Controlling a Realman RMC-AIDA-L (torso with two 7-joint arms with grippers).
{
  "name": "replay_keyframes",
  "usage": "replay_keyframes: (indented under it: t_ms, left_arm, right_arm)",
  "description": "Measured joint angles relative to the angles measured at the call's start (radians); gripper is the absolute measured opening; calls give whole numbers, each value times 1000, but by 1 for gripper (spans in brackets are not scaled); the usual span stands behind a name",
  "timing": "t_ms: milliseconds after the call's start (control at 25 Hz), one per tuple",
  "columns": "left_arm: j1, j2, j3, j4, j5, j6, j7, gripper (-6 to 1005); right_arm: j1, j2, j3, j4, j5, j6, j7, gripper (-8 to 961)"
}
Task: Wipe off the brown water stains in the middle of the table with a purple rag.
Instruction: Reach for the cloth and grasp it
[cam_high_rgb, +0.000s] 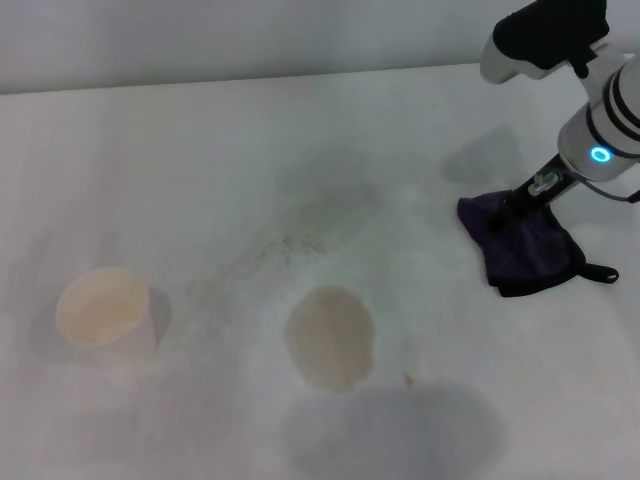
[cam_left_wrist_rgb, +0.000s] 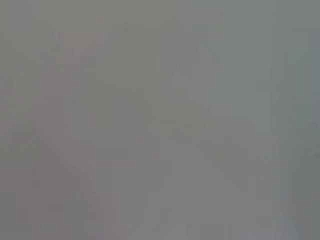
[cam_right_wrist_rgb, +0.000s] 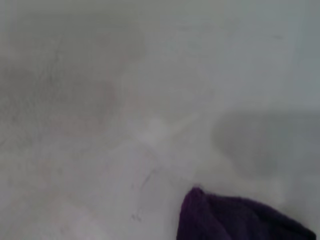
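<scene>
The brown water stain (cam_high_rgb: 331, 336) is a pale tan roundish blotch on the white table (cam_high_rgb: 250, 150), near the middle and toward the front. At the right lies the purple rag (cam_high_rgb: 525, 250), dark and bunched, with black edging and a small black loop at its right corner. My right gripper (cam_high_rgb: 517, 207) reaches down from the upper right, and its tip meets the rag's upper left part. In the right wrist view a corner of the rag (cam_right_wrist_rgb: 240, 220) shows against the table. My left gripper is out of view, and the left wrist view is plain grey.
A pale cup (cam_high_rgb: 103, 312) stands at the left of the table, level with the stain. Faint grey speckled smudges (cam_high_rgb: 290, 245) run across the table behind the stain. A tiny reddish speck (cam_high_rgb: 407, 379) lies to the stain's right.
</scene>
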Motion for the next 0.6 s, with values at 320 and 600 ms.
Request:
replay_keyframes:
  t_ms: [320, 600]
  left_arm:
    - [-2, 0, 0, 2, 0, -24, 0, 884]
    - [-5, 0, 0, 3, 0, -26, 7, 884]
  right_arm:
    - [14, 1, -10, 30, 7, -5, -5, 707]
    - [46, 6, -18, 88, 7, -25, 3, 568]
